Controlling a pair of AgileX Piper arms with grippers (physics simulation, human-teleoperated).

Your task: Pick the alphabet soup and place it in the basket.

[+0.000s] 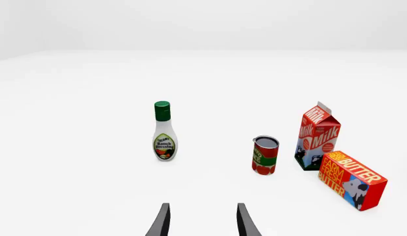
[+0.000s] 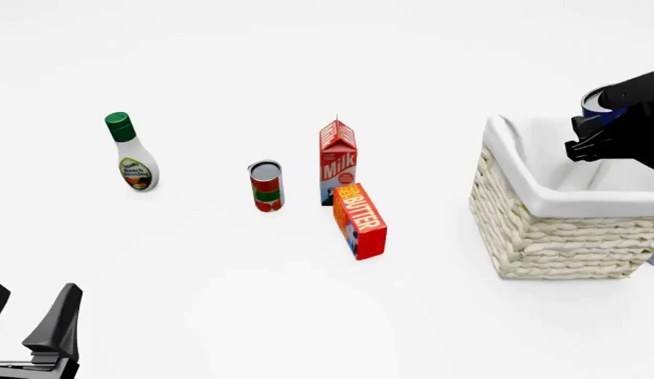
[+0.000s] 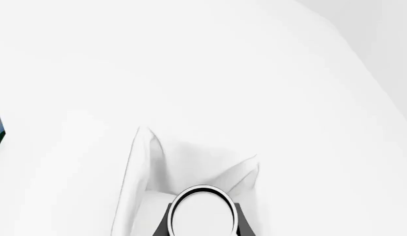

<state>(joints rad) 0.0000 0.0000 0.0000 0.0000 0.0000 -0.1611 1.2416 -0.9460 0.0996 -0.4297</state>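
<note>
The alphabet soup (image 2: 595,103) shows as a silver top and a dark blue side in my right gripper (image 2: 595,126). That gripper is shut on it and holds it above the far right part of the basket (image 2: 548,229). In the right wrist view the can's round top (image 3: 202,210) sits between the dark fingers (image 3: 241,223), with the basket's white cloth lining (image 3: 148,167) below it. My left gripper (image 2: 27,316) is open and empty at the near left; its fingers (image 1: 161,222) point towards the bottle and the red and green can.
A ranch dressing bottle (image 2: 130,152) stands at the left. A red and green can (image 2: 267,186), a milk carton (image 2: 339,160) and a butter box (image 2: 360,220) stand mid-table. They also show in the left wrist view: the bottle (image 1: 164,132), can (image 1: 265,155), carton (image 1: 317,136) and butter box (image 1: 352,179).
</note>
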